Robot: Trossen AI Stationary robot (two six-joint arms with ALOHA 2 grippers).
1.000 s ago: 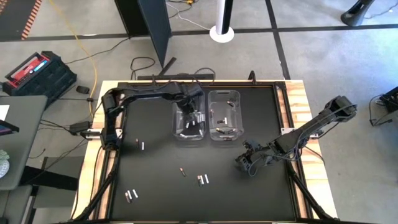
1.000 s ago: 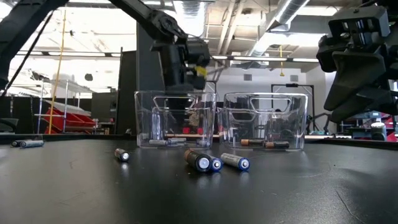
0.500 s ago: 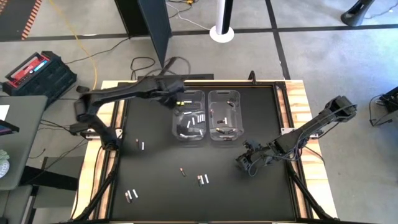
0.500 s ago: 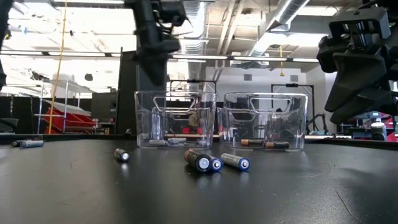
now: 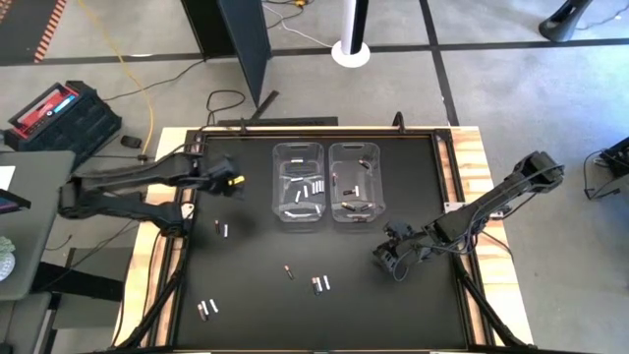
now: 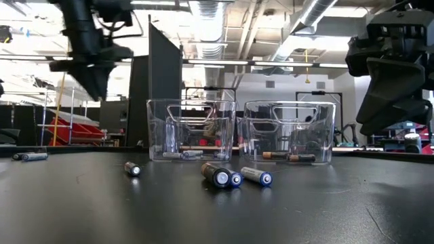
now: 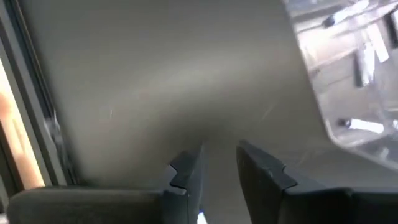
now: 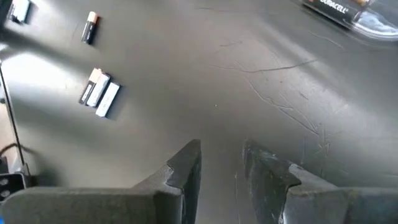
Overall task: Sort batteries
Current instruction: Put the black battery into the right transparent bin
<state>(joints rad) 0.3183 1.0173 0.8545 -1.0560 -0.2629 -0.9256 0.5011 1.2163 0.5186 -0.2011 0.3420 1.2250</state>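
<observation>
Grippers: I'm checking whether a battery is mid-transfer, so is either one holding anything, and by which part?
Nothing is held. The left gripper and the right gripper each show an empty gap between their fingers, above bare table.

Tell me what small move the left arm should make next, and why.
Probably lower the left gripper toward the pair of batteries lying on the mat just in front of it. Its fingers are apart with nothing between them, it hangs above the table beside the left bin, and those cells are the loose ones nearest it.
</observation>
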